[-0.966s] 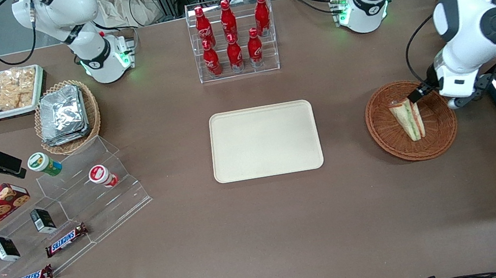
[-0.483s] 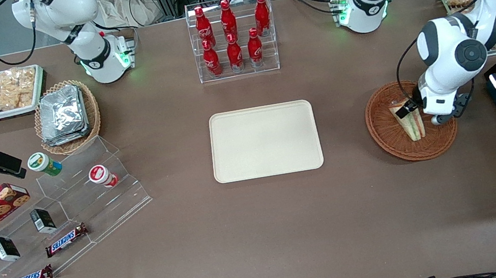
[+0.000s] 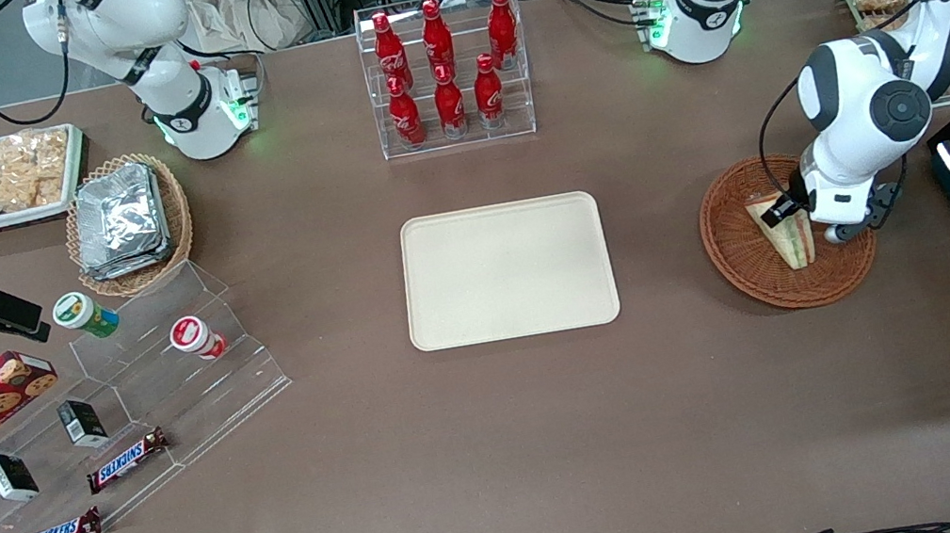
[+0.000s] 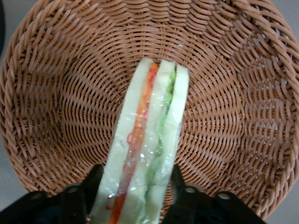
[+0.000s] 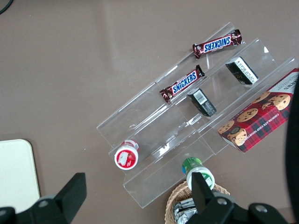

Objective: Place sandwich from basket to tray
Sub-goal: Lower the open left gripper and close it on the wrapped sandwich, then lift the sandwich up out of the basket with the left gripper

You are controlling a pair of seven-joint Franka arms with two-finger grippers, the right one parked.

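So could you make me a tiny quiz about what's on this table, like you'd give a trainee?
1. True or false: the sandwich already lies on the tray.
2. What straddles the sandwich: A) the pincer, B) a bottle, C) a chocolate bar?
3. Fill in: the sandwich rests in the ____.

Key: 1 false, it is in the basket, the pincer's fingers on either side of it. 2 A. 3 basket.
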